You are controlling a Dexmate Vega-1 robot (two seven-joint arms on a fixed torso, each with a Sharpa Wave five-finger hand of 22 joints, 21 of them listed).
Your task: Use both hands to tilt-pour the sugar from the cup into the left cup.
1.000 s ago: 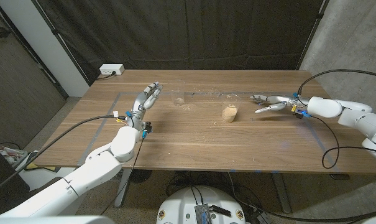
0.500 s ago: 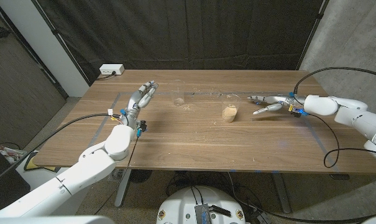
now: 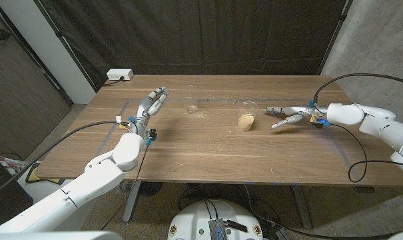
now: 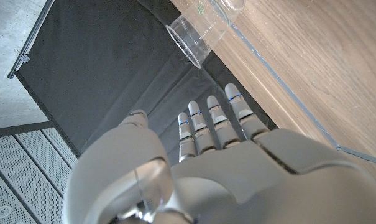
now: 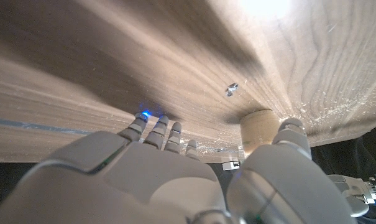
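Here the right hand [image 3: 286,115] reaches toward the sugar cup [image 3: 246,121], which stands upright on the worktop [image 3: 208,150] just beyond the fingertips, near but apart from them. The fingers [image 3: 276,111] are spread wide and hold nothing; in the right wrist view the cup [image 5: 260,129] shows between the thumb and the other fingers, so the opening is already lined up on it. The left hand [image 3: 154,104] waits with its fingers straight, close together and empty, and the clear left cup [image 3: 192,107] stands ahead of those fingertips, a gap away; in the left wrist view that cup [image 4: 196,37] sits well past the fingers.

The step in hand looks like the approach to grasp the sugar cup. To do it well, the right hand should slide on until the cup wall sits deep between thumb and fingers, then close around the middle of the wall rather than the rim, gently, since a light plastic cup may buckle or tip. The left hand would do best to close on the clear cup and steady it before any tilting, so the pour lands inside.
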